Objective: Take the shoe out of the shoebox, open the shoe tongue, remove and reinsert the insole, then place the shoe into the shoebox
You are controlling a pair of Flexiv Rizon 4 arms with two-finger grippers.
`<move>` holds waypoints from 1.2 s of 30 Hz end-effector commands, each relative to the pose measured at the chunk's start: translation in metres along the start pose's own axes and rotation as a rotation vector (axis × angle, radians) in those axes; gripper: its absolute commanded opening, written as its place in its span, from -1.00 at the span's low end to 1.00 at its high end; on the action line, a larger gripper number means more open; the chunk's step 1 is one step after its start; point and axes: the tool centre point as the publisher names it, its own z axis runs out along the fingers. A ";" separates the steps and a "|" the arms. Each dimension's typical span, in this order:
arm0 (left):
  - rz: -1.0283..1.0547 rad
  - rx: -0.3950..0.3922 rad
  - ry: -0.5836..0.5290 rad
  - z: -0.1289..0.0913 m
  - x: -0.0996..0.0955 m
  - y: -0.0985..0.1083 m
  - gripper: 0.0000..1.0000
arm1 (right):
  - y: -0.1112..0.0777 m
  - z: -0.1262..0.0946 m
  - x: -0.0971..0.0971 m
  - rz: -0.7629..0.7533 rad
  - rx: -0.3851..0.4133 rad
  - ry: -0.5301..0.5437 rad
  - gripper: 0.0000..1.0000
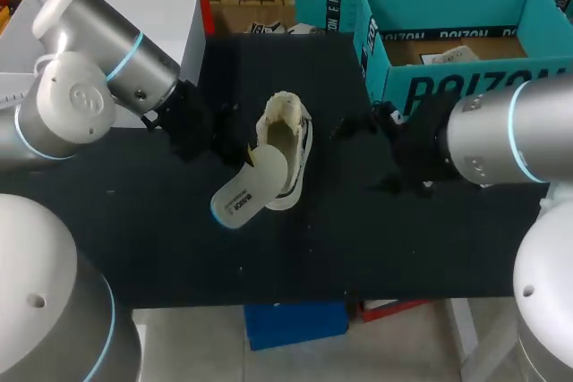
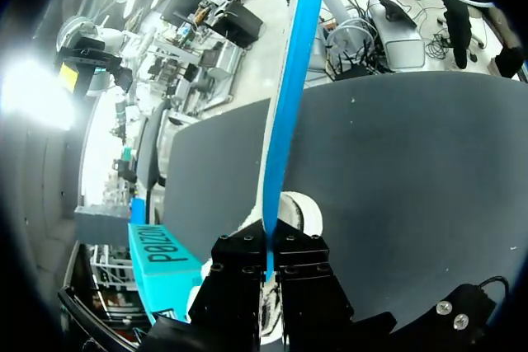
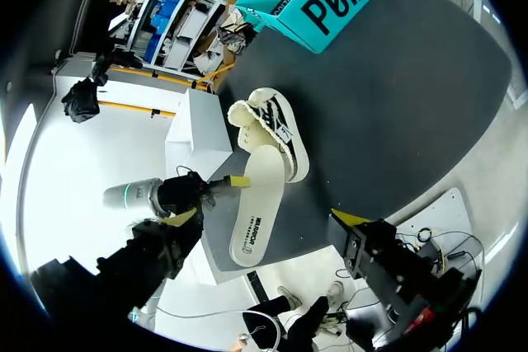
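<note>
- We are clenching our left pincer (image 1: 252, 158) on the white insole (image 1: 242, 199), gripping its edge.
- The insole is slanting out toward 7 o'clock from the shoe (image 1: 288, 136), one end overlapping the shoe's opening.
- The shoe is lying on the black table (image 1: 161, 248), outside the teal shoebox (image 1: 466, 87), which is standing at its 2 o'clock.
- We are holding our right pincer (image 3: 266, 218) released, fingers wide apart, at the shoe's 3 o'clock.
</note>
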 end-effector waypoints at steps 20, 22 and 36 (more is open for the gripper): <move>0.002 -0.006 0.064 0.024 -0.009 0.054 -1.00 | -0.005 0.005 0.002 0.004 -0.119 -0.002 1.00; 0.002 -0.007 0.068 0.024 -0.011 0.058 -1.00 | -0.005 0.005 0.002 0.004 -0.119 -0.002 1.00; 0.041 -0.005 0.102 0.026 -0.035 0.072 -1.00 | -0.005 0.005 0.002 0.004 -0.119 -0.002 1.00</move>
